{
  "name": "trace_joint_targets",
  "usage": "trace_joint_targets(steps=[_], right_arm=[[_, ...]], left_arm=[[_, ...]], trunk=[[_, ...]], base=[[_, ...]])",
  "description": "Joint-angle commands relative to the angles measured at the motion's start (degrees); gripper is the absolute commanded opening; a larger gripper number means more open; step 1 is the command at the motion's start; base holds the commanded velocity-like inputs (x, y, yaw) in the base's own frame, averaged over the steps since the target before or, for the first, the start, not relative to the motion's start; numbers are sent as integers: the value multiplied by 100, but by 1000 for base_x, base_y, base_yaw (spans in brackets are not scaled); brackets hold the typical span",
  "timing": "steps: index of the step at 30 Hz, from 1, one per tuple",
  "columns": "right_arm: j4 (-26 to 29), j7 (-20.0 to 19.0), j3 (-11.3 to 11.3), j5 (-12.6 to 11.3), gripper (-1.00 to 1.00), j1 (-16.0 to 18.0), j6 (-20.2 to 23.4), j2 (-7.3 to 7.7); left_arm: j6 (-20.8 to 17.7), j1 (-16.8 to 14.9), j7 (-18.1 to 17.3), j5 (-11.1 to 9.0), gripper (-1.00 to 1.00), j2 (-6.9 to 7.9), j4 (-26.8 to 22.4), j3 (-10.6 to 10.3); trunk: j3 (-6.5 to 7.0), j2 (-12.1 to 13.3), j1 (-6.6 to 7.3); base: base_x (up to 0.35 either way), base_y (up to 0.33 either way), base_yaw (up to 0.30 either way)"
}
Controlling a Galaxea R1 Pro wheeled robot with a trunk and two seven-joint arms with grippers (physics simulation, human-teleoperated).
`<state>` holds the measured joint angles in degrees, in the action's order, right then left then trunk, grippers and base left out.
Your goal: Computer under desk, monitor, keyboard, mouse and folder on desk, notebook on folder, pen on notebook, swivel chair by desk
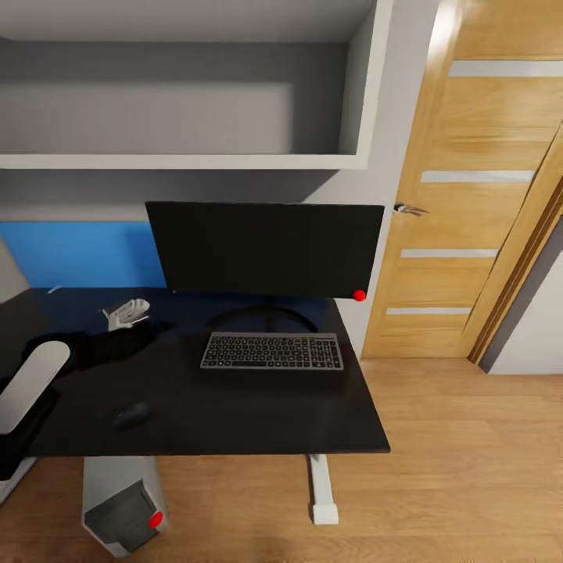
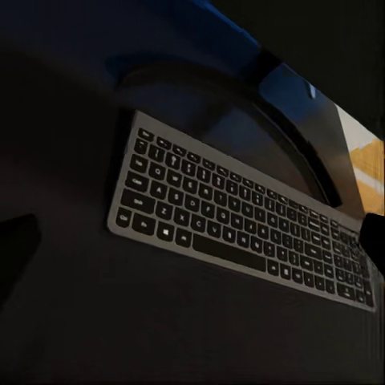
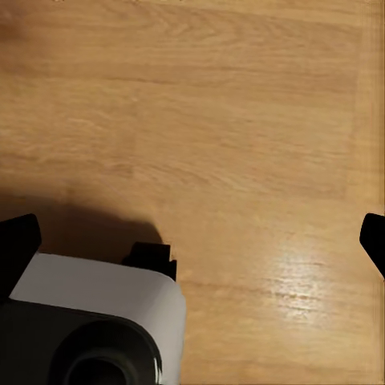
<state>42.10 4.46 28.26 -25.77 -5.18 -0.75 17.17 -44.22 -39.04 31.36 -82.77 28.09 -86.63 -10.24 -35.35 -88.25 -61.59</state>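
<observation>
Head view: the monitor is seen upright at the back of the black desk, the keyboard just in front of its ring base, long axis running side to side along the desk edge. The mouse is seen well to the left of the keyboard, near the front edge, apart from it. The computer is seen on the floor under the desk's left part. The left arm is seen over the desk's left end, its gripper hidden in dark shapes; jaw state cannot be told here. Mouse is judged nearer the left arm, and the coming move is judged to turn on closing the gap between mouse and keyboard, the mouse lying left of the keyboard's short end. Folder, notebook, pen, chair are not made out.

Left wrist view: the keyboard is seen close, slanting across the frame, the monitor's curved base behind it. Dark fingertips are seen at both frame edges, well apart, so the left jaws are read as released, nothing between them. The key rows are given here and are too small in the head view.

Right wrist view: wooden floor is seen, with a white and dark part of the robot. Dark fingertips are seen at opposite edges, spread wide, gripping nothing; the right arm is judged far from the desk things.
</observation>
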Motion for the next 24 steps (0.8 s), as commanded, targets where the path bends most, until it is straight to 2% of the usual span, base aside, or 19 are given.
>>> trace_joint_targets(steps=[1,6,9,14,15,19,20,24], right_arm=[[16,45,36,-60,100,5,-9,14],[193,34,36,-52,100,41,-3,159],[570,31,38,-46,100,28,39,372],[1223,35,-10,-58,100,11,232,787],[1422,36,-149,-65,100,8,378,882],[1853,37,-666,-69,100,-24,742,984],[2302,37,-1243,-56,100,-49,1312,1035],[2465,33,-1465,-54,100,-58,1636,1044]], left_arm=[[4,1,62,-64,100,6,-65,35],[-11,103,76,-83,100,16,-355,366],[-64,150,86,-80,100,23,-427,460],[-269,194,238,-43,100,29,-476,497],[-327,245,283,-46,100,26,-483,521],[-383,355,334,-52,100,15,-492,559],[-403,404,375,-58,100,-3,-500,568],[-409,417,400,-57,100,-11,-502,567]], trunk=[[-5,-3,1],[-5,-3,1],[-5,-3,1],[-5,-3,1],[-5,-3,1],[-5,-3,1],[-5,-3,1],[-5,-3,1]], base=[[-104,-56,49],[-48,-26,166],[-18,-10,237],[-7,-4,260],[-3,-2,257],[-2,-1,243],[-158,-112,199],[-212,-152,171]])
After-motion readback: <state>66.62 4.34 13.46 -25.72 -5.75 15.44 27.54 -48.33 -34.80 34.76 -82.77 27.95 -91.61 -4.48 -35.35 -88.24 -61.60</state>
